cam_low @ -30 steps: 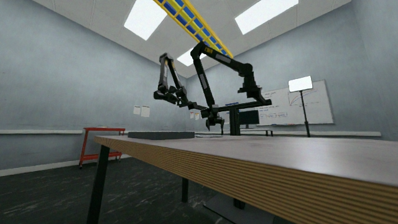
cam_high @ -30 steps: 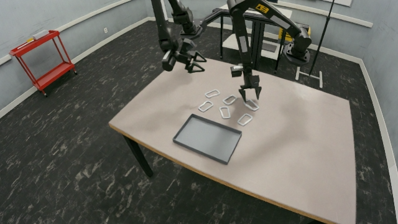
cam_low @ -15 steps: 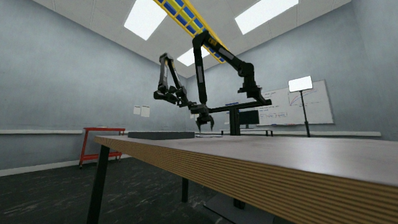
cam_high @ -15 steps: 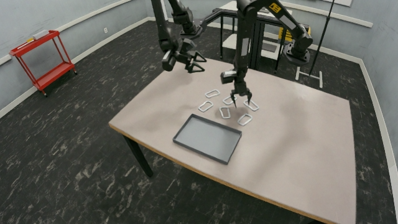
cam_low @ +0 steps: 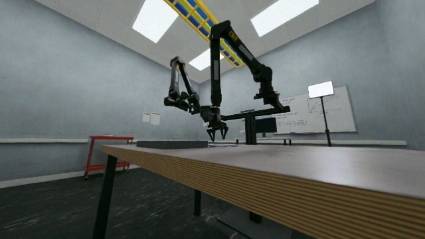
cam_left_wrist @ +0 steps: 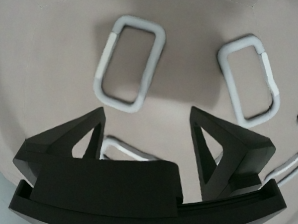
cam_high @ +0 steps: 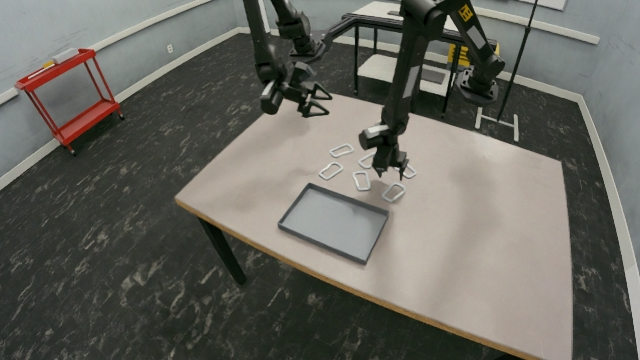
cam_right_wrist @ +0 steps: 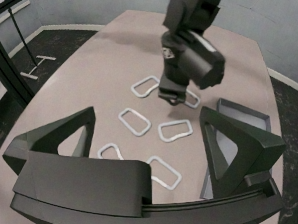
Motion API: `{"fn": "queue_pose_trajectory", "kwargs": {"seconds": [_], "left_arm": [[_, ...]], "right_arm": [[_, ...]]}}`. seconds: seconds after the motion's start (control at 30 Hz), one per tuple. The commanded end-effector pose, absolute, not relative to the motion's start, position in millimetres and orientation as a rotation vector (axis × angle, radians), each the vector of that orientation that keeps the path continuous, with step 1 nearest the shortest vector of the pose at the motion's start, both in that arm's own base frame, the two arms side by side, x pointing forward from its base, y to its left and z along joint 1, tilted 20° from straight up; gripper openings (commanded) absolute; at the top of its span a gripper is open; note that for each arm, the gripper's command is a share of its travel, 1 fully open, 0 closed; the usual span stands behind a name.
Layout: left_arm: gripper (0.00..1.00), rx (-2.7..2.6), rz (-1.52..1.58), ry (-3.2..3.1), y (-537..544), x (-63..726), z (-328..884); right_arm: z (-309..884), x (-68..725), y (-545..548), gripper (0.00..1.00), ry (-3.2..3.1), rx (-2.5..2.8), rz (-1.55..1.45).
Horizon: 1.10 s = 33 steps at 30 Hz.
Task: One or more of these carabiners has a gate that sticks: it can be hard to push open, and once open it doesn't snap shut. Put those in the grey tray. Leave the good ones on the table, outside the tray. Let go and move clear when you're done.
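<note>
Several white carabiners lie in a loose cluster on the table, among them one at the far left (cam_high: 342,150), one at the near left (cam_high: 331,171), one in the middle (cam_high: 361,180) and one nearest the tray's corner (cam_high: 394,192). The grey tray (cam_high: 334,222) lies in front of them and holds nothing. My left gripper (cam_high: 391,172) points down, low over the cluster's right side, open with nothing between the fingers. In the left wrist view two carabiners (cam_left_wrist: 129,63) (cam_left_wrist: 248,82) lie beyond the fingers. My right gripper (cam_high: 325,103) is open and empty, high over the table's far left corner.
A red cart (cam_high: 67,95) stands on the floor far left. A black frame and a light stand (cam_high: 500,100) are behind the table. The tray also shows in the right wrist view (cam_right_wrist: 245,112), near the left arm (cam_right_wrist: 189,56).
</note>
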<state>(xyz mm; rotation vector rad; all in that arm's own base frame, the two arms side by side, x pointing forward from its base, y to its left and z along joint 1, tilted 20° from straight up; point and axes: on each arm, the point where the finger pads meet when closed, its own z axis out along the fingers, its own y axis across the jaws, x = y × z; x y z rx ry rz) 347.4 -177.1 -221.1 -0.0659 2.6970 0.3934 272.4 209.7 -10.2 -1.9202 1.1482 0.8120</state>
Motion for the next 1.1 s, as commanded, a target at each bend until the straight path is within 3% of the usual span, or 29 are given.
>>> {"fn": "queue_pose_trajectory", "kwargs": {"seconds": [0.0, 0.5, 1.07], "left_arm": [[0.79, 0.255, 0.371, 2.728, -169.5, 364.9, -205.4], [0.79, 0.373, 0.205, 2.784, -152.5, 379.9, -206.0], [0.79, 0.377, 0.218, 2.803, -153.8, 379.5, -231.3]], "right_arm": [[-9.8, 272.9, 209.9, 1.00, 1.150, -1.916, 0.813], [-9.8, 272.9, 209.9, 1.00, 1.150, -1.916, 0.813], [-9.8, 272.9, 209.9, 1.00, 1.150, -1.916, 0.813]]}}
